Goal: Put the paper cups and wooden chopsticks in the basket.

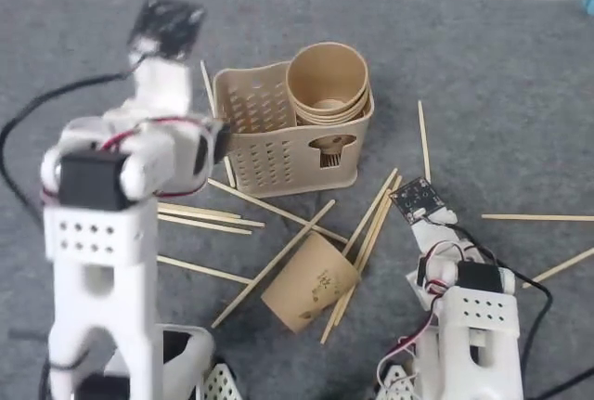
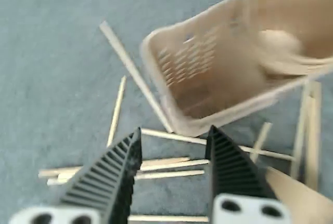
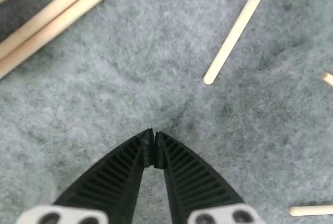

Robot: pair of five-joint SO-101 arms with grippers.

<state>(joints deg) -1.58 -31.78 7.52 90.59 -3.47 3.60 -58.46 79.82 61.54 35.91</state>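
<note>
Handling light, fragile stuff: tipped paper cup (image 1: 309, 281) mid-worktop (image 1: 520, 66), toward near edge, thin-walled, crushable. Take at rim, gentle squeeze. Wooden chopsticks (image 1: 278, 207) scattered around it and out toward right edge; stiff, thin, slick, lying flat. Pinch mid-length. Basket (image 1: 278, 154) toward far edge, stacked cups (image 1: 327, 80) in one compartment. Left gripper (image 2: 175, 133) gaping, empty, above sticks beside basket. Right gripper (image 3: 154, 134) pinched shut on nothing, over bare worktop. Can't count stack; stick sections under tipped cup hidden.

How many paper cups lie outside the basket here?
1. A paper cup lies on its side on the grey mat, between the basket and the arms, among loose chopsticks. The arms may hide others.
</note>
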